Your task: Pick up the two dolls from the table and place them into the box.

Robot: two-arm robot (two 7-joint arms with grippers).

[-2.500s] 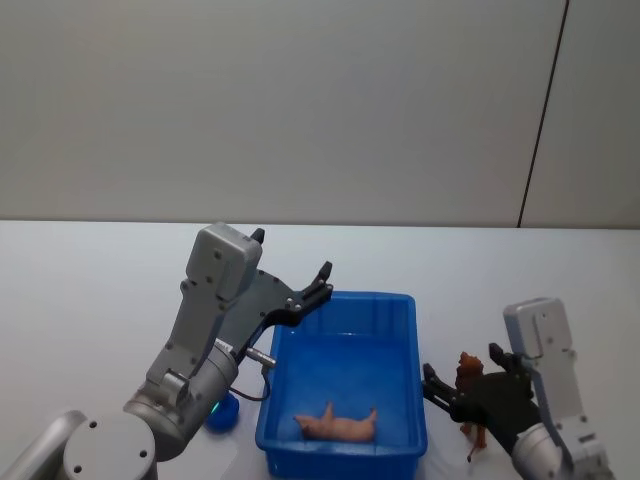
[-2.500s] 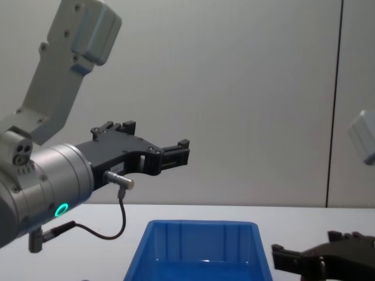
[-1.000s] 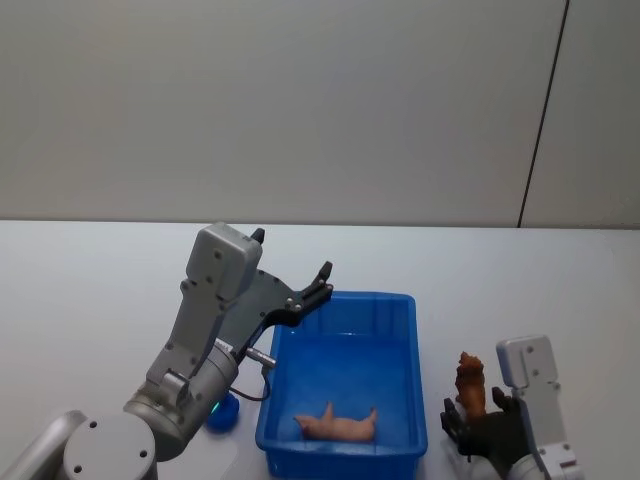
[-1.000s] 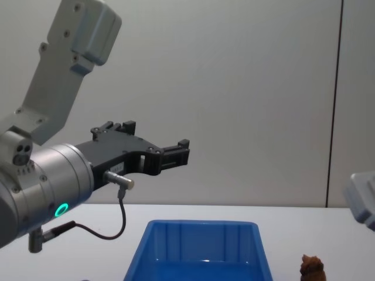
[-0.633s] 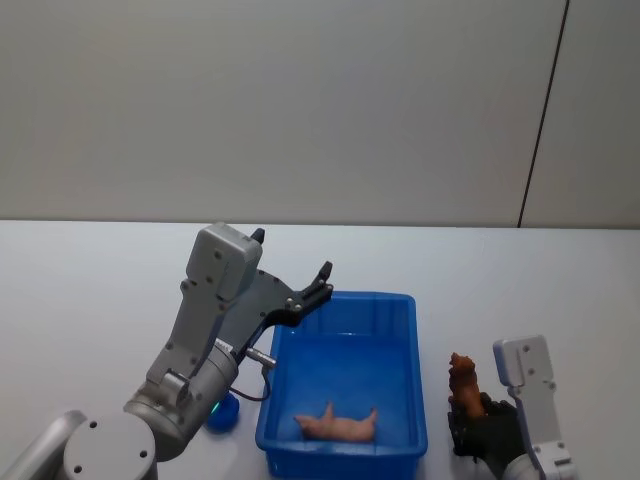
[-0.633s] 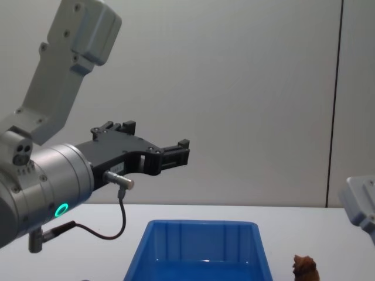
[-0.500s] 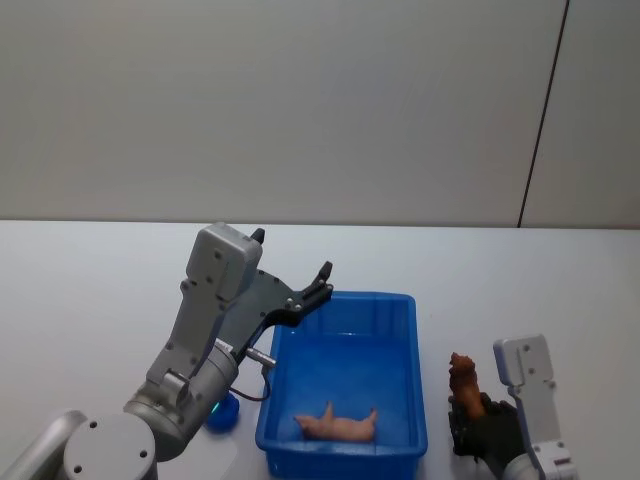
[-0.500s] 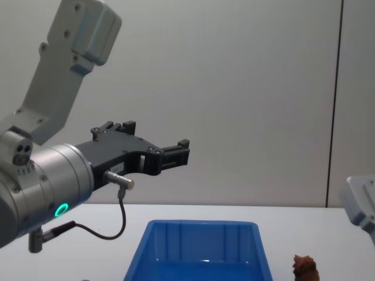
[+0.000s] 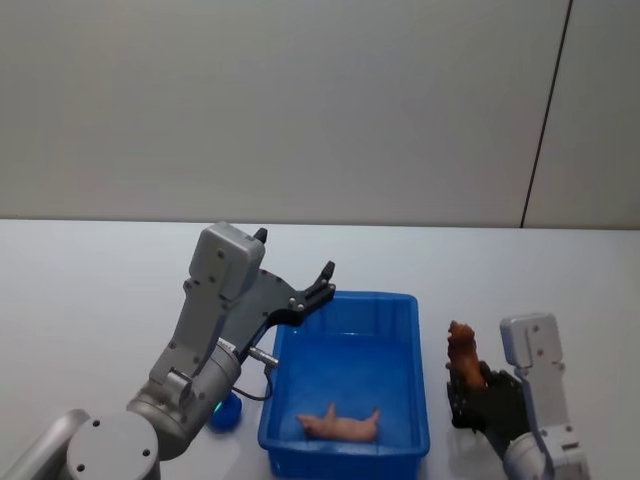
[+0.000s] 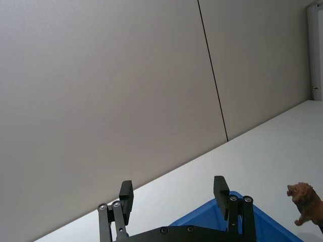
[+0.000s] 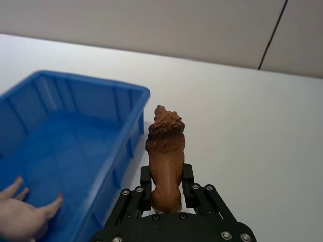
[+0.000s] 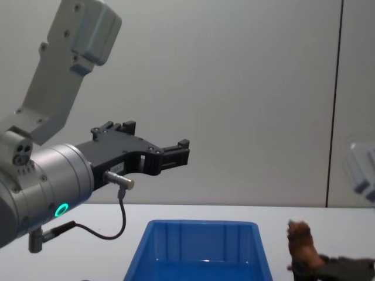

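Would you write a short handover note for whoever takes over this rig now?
The right gripper is shut on the brown doll, just right of the box, outside its rim.
The left gripper is open and empty above the box's far left corner.
Done: the pink doll lies in the box; the brown doll is grasped.
Left: carry it over the rim and release it inside.
A small blue thing on the table by the left arm cannot be identified.

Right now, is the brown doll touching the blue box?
Apart. The head view shows a strip of white table between the brown doll, held upright in the right gripper, and the box rim.
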